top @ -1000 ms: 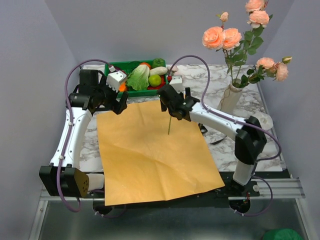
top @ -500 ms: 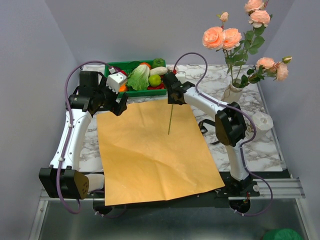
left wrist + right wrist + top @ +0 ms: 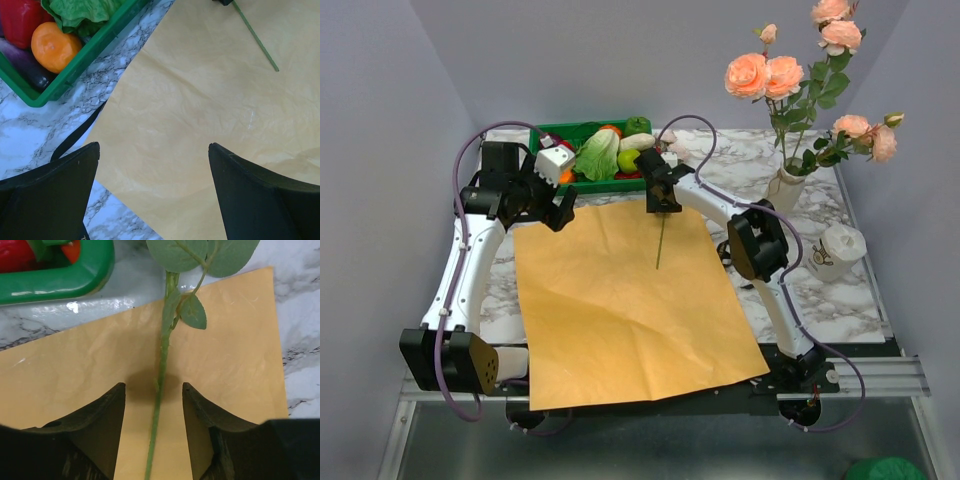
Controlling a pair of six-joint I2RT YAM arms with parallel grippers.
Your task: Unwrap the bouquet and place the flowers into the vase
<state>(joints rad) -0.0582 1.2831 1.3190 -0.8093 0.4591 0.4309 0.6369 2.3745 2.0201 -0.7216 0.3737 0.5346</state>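
Thin green leafy flower stem [image 3: 161, 365] between parted right fingers [image 3: 100, 425]; left fingers [image 3: 55, 195] spread

Green vegetable tray [image 3: 575, 127] sits on marble table [image 3: 850, 300].

White arm links [image 3: 460, 275], black joints [image 3: 755, 245], purple cables [image 3: 686, 118] (looped), black fingers [image 3: 50, 200]

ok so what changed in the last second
The right fingers came down near the far edge of the orange paper, the elbow folding in, and narrowed around the loose stem without touching it yet. The stem, paper, vase and open left fingers stayed put.
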